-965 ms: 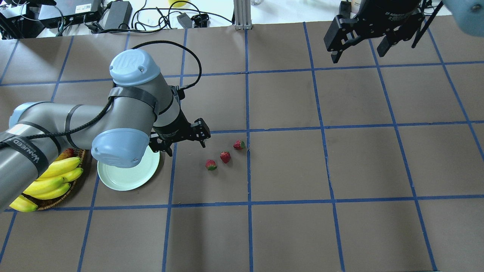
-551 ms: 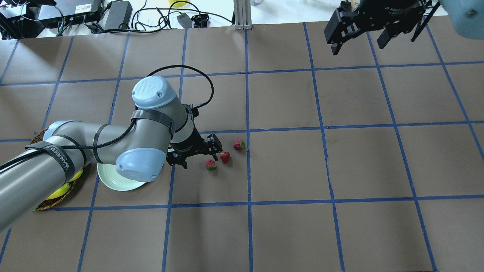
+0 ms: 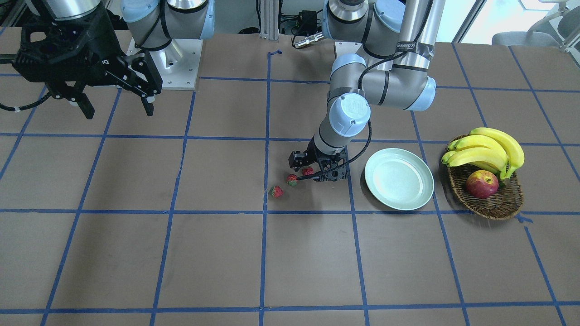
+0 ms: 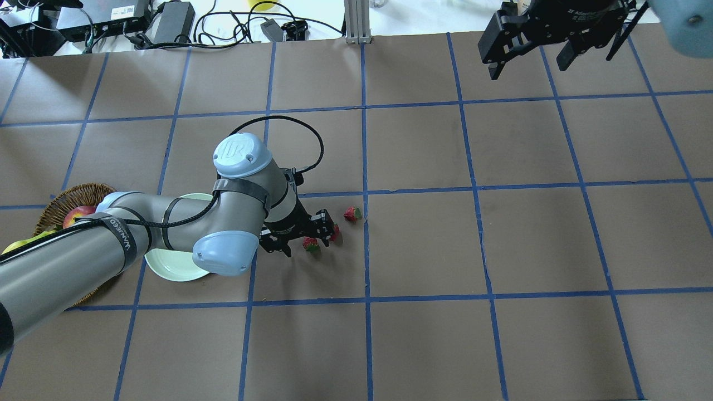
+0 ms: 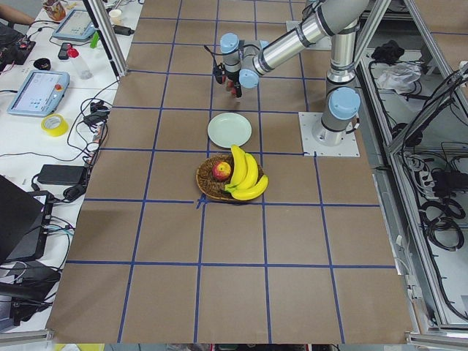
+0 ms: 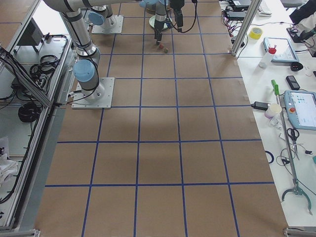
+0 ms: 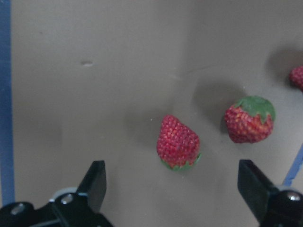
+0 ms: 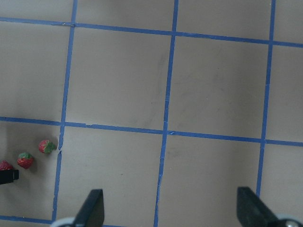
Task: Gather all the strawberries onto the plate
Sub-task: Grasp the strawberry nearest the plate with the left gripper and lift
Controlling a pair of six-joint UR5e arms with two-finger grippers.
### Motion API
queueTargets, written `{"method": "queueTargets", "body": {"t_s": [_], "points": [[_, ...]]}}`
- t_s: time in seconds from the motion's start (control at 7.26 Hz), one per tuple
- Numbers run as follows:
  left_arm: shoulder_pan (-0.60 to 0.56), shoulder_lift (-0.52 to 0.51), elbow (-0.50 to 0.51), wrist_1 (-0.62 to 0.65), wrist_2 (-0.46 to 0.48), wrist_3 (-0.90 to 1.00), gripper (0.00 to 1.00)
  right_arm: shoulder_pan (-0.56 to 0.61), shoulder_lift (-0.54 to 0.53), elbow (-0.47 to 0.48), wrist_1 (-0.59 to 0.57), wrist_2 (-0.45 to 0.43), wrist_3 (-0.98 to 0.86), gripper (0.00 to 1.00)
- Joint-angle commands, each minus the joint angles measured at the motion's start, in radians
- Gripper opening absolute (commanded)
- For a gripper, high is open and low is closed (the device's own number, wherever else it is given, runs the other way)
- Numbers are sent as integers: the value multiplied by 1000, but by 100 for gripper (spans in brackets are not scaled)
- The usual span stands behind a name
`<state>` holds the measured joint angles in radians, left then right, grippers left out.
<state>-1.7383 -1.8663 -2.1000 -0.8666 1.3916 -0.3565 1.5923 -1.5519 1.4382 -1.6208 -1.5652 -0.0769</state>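
Strawberries (image 3: 276,192), three, lie near one plate (image 3: 398,179) (left fingers (image 7: 96,184), right fingers (image 8: 93,208): both spread).

One strawberry (image 7: 178,142) just ahead of wide-apart jaws, second strawberry (image 7: 249,119) beside it, third strawberry (image 7: 297,77) at right edge.

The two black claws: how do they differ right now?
The left gripper is lowered, with a strawberry showing between its fingers in its wrist view; the right gripper is raised high, with nothing between its fingers. The left gripper is near the plate; the right gripper is far off to the other side. Both are black, two-fingered, open and holding nothing.
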Motion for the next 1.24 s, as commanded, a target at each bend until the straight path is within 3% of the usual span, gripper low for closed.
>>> {"method": "queueTargets", "body": {"t_s": [0.0,0.14,0.69,1.1], "points": [[-1,-7,2,1,-5,8,18,0,1,-1,-28,1,2,100],[-1,-7,5,1,-23,10,0,0,1,-1,-30,1,3,100],[5,41,59,-12,-3,13,0,0,1,-1,-31,1,3,100],[103,73,196,-263,202,145,0,0,1,1,-31,-1,3,100]]}}
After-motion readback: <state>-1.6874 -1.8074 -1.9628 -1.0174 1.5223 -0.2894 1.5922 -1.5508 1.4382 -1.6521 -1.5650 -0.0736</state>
